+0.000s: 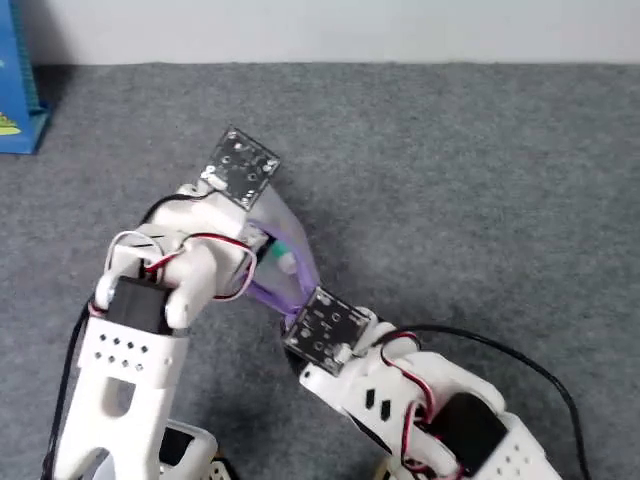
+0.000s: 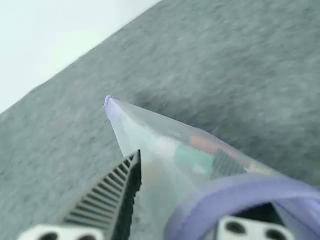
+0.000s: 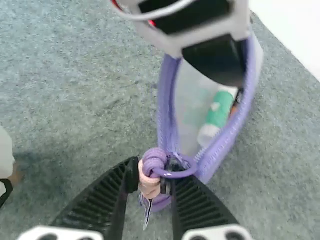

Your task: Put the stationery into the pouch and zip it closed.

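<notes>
A translucent pouch (image 1: pixel 287 243) with a purple zip band (image 3: pixel 167 107) is held up off the grey mat between the two arms. My left gripper (image 1: pixel 258 243) is opening at the pouch's far end; its ridged finger (image 2: pixel 117 197) lies against the pouch wall (image 2: pixel 165 150). At the near end my right gripper (image 3: pixel 156 184) is shut on the purple zip pull loop (image 3: pixel 159 166). The zip stands apart along most of its length. Inside lies a green-and-white stationery piece (image 3: pixel 216 114), with more coloured shapes (image 2: pixel 202 152) showing through the wall.
The grey felt mat (image 1: pixel 480 180) covers the table to the right and back of the arms. A blue box (image 1: pixel 18 95) stands at the far left edge. A pale wall (image 1: pixel 350 30) runs along the back.
</notes>
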